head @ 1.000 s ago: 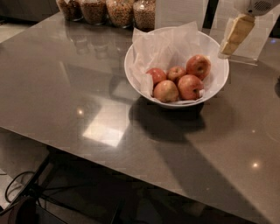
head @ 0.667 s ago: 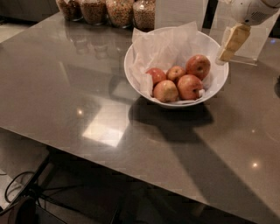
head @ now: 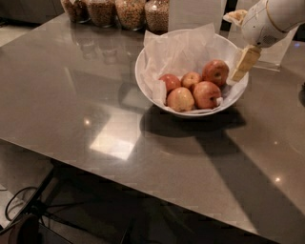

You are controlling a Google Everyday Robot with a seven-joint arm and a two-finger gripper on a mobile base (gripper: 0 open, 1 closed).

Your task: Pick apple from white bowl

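The white bowl (head: 143, 66), wide and glossy and lined with crumpled white paper, stands on the table at the upper middle of the camera view. Several apples lie in it. The apple (head: 216, 71), round and red with a yellow-orange blush, lies at the back right of the pile. Another large red one (head: 206, 94) lies in front of it, a paler yellowish one (head: 180, 99) at the front, and two smaller ones on the left. My gripper (head: 245, 63) hangs from the white arm at the upper right, just over the bowl's right rim, right of the apple and apart from it.
The bowl stands on a grey-brown glossy table (head: 95, 119). Several glass jars (head: 131, 12) of dry goods line the far edge. A clear stand (head: 281, 52) is behind the bowl on the right. Cables and a base show below the table's front edge.
My gripper has moved down and to the left, from above and right of the bowl to its right rim, closer to the apple. The bowl and apples have not moved.
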